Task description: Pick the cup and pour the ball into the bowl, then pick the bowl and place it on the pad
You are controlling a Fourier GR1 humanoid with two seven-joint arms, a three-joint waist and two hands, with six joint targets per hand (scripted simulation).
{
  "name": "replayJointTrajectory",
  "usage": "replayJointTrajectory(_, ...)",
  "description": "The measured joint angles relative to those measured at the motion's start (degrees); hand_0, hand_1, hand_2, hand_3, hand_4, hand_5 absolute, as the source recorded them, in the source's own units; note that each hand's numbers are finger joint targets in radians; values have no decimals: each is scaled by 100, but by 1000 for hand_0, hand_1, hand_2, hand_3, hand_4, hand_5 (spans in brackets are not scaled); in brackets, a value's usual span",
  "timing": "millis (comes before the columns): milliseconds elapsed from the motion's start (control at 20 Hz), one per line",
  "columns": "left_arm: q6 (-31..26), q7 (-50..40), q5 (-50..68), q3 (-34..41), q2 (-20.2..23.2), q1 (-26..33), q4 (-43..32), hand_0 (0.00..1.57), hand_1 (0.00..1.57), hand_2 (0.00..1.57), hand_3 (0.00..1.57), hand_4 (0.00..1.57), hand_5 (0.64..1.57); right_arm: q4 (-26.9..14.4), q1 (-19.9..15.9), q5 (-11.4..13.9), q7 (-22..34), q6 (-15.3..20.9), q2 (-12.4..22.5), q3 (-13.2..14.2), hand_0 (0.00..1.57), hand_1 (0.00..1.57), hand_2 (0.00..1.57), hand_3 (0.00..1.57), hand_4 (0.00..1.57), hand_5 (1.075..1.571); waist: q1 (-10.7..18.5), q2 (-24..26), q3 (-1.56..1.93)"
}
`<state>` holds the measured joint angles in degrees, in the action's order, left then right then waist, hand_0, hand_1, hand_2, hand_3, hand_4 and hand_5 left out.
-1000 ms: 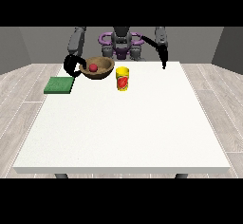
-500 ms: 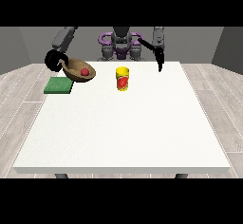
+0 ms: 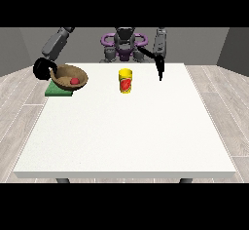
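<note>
The bowl [image 3: 71, 76] — red ball [image 3: 75, 80] inside — has travelled toward nine o'clock and now hangs tilted over the green pad [image 3: 58, 90], my hand at the view's left [image 3: 43, 68] curled on its rim. Lowering remains. The cup [image 3: 125, 81] stands mid-tabletop [image 3: 126, 131]; my other hand [image 3: 159, 70] hangs idle — fingers straight.

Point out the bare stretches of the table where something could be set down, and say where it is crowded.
Bare: the whole near half of the table, in front of the cup, and the strip right of the cup below the hand at the view's right. Crowded: the far left corner, where the bowl with the ball, the pad and the hand at the view's left cluster.
</note>
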<state>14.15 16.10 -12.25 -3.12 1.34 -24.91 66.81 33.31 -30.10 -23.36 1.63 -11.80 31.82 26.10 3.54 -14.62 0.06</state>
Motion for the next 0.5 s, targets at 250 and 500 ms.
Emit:
replayJointTrajectory(250,71,-88,-171,-148,42,-115,737,0,0,0,0,0,703,-604,-133,-162,-521,-594,534,339,1571,1571,1571,0,851,1571,160,-755,9)
replayJointTrajectory(500,215,-191,-354,-266,39,-68,1382,0,0,0,0,0,697,-999,-500,-318,-782,-934,856,563,1571,1571,1571,0,829,1570,117,-1309,9)
